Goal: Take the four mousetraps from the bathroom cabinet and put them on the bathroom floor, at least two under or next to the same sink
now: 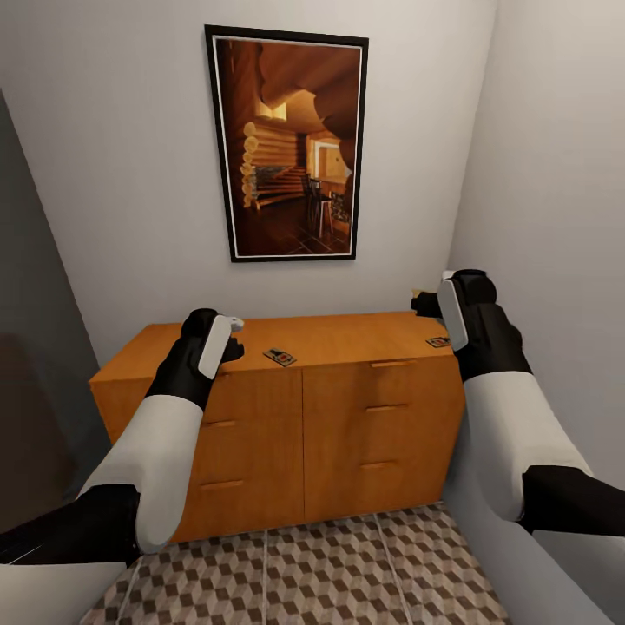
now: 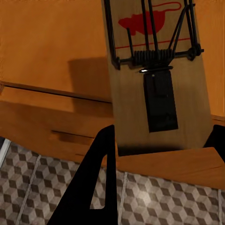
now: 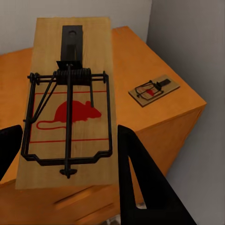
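You are facing the cabinet (image 1: 295,417), a low orange-brown chest with flat drawer fronts, pushed against a pale wall in a narrow corner of the room. A framed picture (image 1: 289,143) of a log interior hangs above it, and another pale wall closes in on your right. In front of the chest lies the bathroom floor (image 1: 321,573), tiled in a brown, beige and white cube pattern with thin pale grout lines.

Count four mousetraps. Two lie flat on the cabinet's smooth top surface: one (image 1: 279,356) near the front edge at the middle, one (image 1: 438,342) near the right end, just beside your right arm. The right-end one shows again in the right wrist view (image 3: 154,90), near the corner by the wall.

The other two are in your grip. Your left gripper (image 2: 159,154) has its fingers (image 2: 96,183) clamped on a trap (image 2: 157,93), held over the cabinet's front edge. Your right gripper (image 3: 70,159) has its fingers (image 3: 140,183) closed on another trap (image 3: 70,103), above the cabinet top.
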### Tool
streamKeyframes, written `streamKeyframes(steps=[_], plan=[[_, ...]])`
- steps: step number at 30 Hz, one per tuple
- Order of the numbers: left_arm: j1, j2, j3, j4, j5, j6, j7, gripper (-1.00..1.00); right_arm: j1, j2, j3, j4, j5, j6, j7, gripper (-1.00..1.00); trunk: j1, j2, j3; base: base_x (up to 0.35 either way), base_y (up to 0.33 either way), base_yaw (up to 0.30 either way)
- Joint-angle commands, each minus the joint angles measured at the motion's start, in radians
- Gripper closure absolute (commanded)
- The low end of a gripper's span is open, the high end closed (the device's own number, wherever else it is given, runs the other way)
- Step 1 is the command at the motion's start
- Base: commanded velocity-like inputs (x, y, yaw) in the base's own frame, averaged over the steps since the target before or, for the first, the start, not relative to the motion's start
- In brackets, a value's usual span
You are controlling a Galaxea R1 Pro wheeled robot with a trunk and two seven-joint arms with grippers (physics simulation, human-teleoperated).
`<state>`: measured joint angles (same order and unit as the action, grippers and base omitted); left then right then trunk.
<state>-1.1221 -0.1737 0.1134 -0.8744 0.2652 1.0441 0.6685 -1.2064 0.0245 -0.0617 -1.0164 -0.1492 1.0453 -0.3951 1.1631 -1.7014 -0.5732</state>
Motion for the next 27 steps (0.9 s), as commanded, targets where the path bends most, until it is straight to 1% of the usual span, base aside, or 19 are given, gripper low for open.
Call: streamKeyframes(steps=[1,9,14,17,20,22,27], plan=[[-0.001,-0.001,0.002,-0.001,0.009,0.002,0.009,1.0,-0.001,0.003,-0.002,0.0,-0.012,0.002,-0.011,1.0,0.0,-0.001,-0.001,0.0,0.0,0.0],[-0.001,-0.001,0.001,-0.001,0.029,0.002,0.009,1.0,-0.001,0.039,-0.002,0.001,-0.012,0.002,-0.01,1.0,0.0,-0.001,-0.001,0.0,0.0,0.0],[-0.001,-0.001,-0.001,-0.003,0.032,0.002,0.009,1.0,-0.001,0.055,-0.003,0.001,-0.012,0.002,-0.01,1.0,0.0,-0.001,-0.001,0.0,0.0,0.0],[-0.001,-0.001,-0.009,-0.003,0.032,0.002,0.009,1.0,-0.001,0.066,-0.003,0.002,-0.012,0.002,-0.011,1.0,0.0,-0.001,-0.001,-0.057,-0.035,0.0],[-0.001,-0.001,-0.027,-0.004,0.031,0.002,0.009,1.0,-0.001,0.078,-0.003,0.002,-0.012,0.002,-0.011,1.0,0.0,-0.001,-0.001,-0.209,-0.113,0.0],[-0.001,-0.001,-0.042,-0.015,0.031,0.002,0.009,1.0,-0.001,0.093,-0.003,0.002,-0.012,0.002,-0.011,1.0,0.0,-0.001,-0.001,-0.274,-0.116,0.0],[-0.001,-0.001,-0.054,-0.061,0.035,0.002,0.009,1.0,0.0,0.107,-0.003,0.004,-0.011,0.002,-0.01,1.0,0.0,-0.001,-0.001,-0.302,-0.111,0.0]])
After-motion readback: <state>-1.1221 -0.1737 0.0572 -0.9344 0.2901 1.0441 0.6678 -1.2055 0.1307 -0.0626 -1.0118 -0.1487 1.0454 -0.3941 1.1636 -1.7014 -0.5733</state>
